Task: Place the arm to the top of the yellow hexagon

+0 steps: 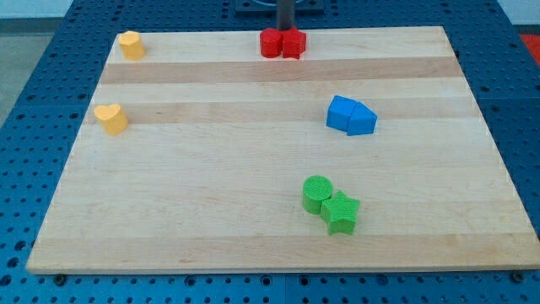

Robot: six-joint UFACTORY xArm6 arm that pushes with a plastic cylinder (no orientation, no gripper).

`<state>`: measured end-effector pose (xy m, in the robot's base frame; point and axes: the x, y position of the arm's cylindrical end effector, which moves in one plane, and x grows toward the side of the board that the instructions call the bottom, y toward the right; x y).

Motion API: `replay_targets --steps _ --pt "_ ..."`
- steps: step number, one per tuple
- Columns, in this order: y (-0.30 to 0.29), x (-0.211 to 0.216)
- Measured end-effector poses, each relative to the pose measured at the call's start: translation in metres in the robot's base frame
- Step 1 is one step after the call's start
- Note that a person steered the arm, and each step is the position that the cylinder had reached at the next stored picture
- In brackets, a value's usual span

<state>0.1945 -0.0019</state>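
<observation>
Our arm carries no claw, only a dark rod (285,15), so nothing is open, shut or held. The rod comes down at the view's top centre, and our tip (285,30) sits right at the top edge of the red pair, apparently touching it or just behind it; the exact contact is hidden by the blocks. The red pair is two blocks pressed together at the surface's top edge: red left (270,43) and red right (293,44), shapes hard to make out. The yellow hexagon (131,44) is at the surface's top-left corner, well apart from our tip, off to the view's left at about the same height. A second yellow block, the yellow heart (110,118), lies below it near the left edge. Right of centre, a blue cube (340,113) touches a blue wedge (362,121). Lower down, a green cylinder (317,192) touches a green star (341,211). The wooden surface (211,194) rests on a blue perforated base (34,101).
</observation>
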Motion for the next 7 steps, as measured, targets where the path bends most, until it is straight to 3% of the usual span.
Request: replay_targets --steps 7 --pt "-0.168 -0.003"
